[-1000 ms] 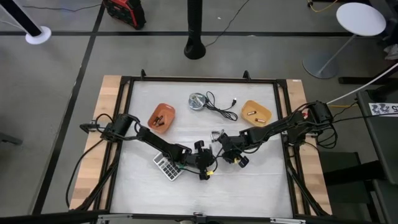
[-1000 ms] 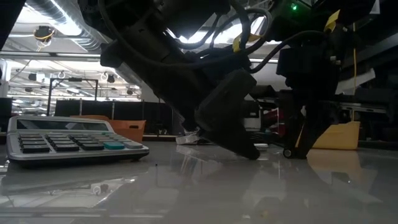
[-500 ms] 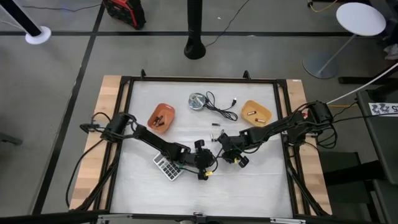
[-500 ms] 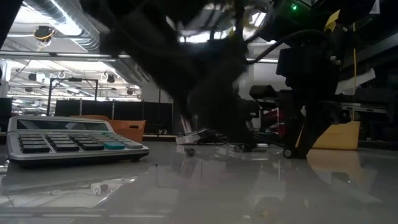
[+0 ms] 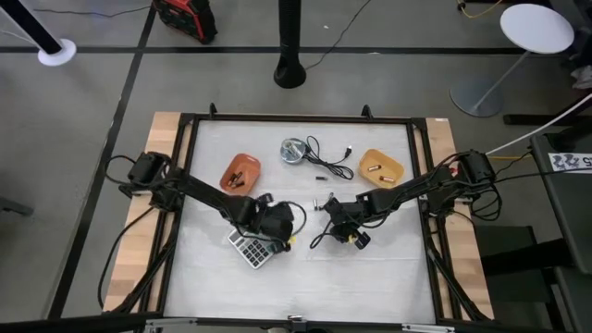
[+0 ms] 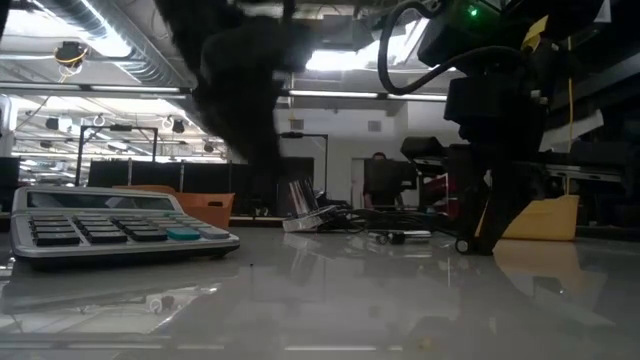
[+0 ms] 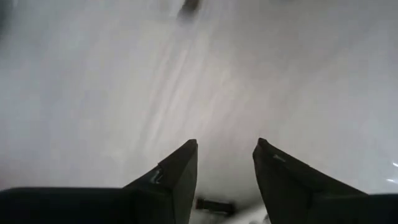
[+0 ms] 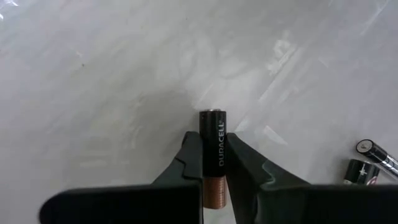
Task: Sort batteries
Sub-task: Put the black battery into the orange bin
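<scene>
Right now the right gripper (image 8: pixel 214 163) sits low over the middle of the white table (image 5: pixel 370 277), its two fingers pinching a black-and-copper battery (image 8: pixel 212 152) that lies level between them. Just beside it, two more loose batteries (image 8: pixel 372 163) lie on the tabletop. From above, the right gripper (image 5: pixel 331 213) shows a little to the right of the table's centre.

Nearby, the left gripper (image 5: pixel 277 222) hangs above the table next to the calculator (image 5: pixel 248 249); its fingers (image 7: pixel 176 180) are spread apart with nothing between them. Another battery (image 5: pixel 317 178) lies on the table between the black cable (image 5: pixel 326 155) and the grippers. Further back, an orange dish (image 5: pixel 241 175) on the left holds a few batteries, and a yellow dish (image 5: pixel 382 167) on the right holds two more. A round silver disc (image 5: pixel 293 150) rests beside the cable.
</scene>
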Motion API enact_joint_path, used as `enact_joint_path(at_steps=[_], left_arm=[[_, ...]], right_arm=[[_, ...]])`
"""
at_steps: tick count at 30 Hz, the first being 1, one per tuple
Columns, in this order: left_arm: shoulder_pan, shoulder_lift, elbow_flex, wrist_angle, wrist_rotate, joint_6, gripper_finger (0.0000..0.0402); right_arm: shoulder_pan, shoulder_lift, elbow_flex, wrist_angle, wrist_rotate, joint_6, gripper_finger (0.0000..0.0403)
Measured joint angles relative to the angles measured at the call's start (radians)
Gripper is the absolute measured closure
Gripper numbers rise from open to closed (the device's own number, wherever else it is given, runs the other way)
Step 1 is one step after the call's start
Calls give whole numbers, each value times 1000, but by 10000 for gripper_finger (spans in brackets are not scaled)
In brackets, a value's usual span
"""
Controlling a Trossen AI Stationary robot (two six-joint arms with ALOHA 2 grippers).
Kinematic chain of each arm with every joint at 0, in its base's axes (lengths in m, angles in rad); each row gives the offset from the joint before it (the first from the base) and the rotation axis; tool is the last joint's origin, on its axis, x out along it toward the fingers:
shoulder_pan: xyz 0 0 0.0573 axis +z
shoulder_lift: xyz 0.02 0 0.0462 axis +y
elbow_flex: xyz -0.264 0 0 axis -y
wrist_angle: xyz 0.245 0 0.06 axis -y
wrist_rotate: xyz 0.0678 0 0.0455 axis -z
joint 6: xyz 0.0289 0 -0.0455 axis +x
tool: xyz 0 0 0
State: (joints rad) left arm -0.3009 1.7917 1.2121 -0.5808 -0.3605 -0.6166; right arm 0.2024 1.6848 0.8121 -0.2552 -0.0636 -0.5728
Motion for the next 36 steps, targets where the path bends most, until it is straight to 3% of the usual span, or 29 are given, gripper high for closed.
enact_joint_path(at_steps=[4, 12, 20, 25, 30, 36], left_arm=[[10, 2, 0, -102, 71, -85, 252], [22, -9, 0, -155, 77, -110, 264], [36, -143, 0, -338, 54, -131, 288], [7, -269, 0, -481, -97, -185, 310], [-53, -403, -16, -542, -315, -300, 322], [-114, -513, -49, -545, -473, -406, 325]], right_arm=[[0, 0, 0, 4, 0, 0, 370], [0, 5, 36, 3, 7, -2, 370], [-3, 5, 136, 18, 72, -56, 370], [-40, 4, 179, 130, 78, -73, 370], [-102, 4, 182, 402, 72, -115, 370], [-189, 78, 189, 822, -98, -105, 370]])
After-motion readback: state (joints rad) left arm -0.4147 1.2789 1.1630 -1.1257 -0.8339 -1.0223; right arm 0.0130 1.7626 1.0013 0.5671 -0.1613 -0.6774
